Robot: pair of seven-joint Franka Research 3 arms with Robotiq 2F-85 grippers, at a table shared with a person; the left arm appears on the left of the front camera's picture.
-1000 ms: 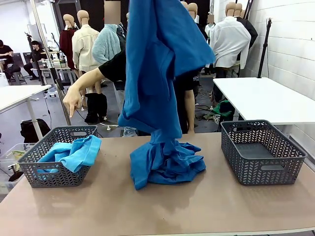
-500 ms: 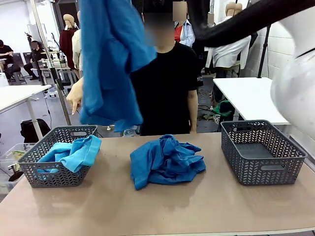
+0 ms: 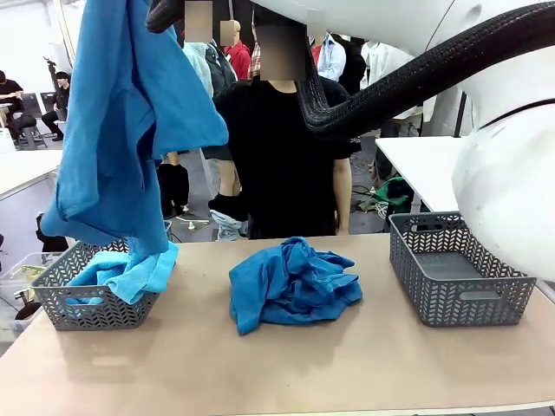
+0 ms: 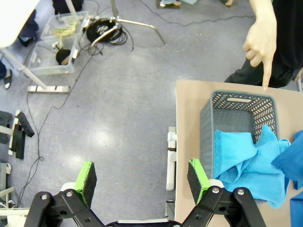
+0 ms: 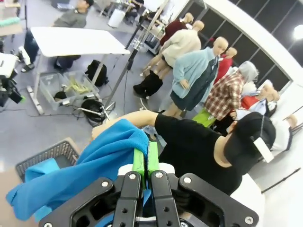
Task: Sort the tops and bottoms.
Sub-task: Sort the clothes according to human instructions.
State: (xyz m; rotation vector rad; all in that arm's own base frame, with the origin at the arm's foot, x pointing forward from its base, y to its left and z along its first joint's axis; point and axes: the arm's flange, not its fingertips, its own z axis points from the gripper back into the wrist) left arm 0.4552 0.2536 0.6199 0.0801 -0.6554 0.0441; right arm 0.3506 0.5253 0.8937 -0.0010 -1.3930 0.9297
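The right hand [image 5: 145, 158] is clenched on a blue top [image 3: 121, 130] hanging over the left basket [image 3: 87, 314], which holds light blue cloth [image 3: 117, 276]; the left hand [image 4: 142, 176] is released

White side table [image 3: 451, 169] at far right — coiled black cables [image 4: 103, 32], perhaps clear bins [image 4: 52, 59], on the floor [image 4: 109, 109].

I can read no writing, label, brand, number or sign through any of my cameras.
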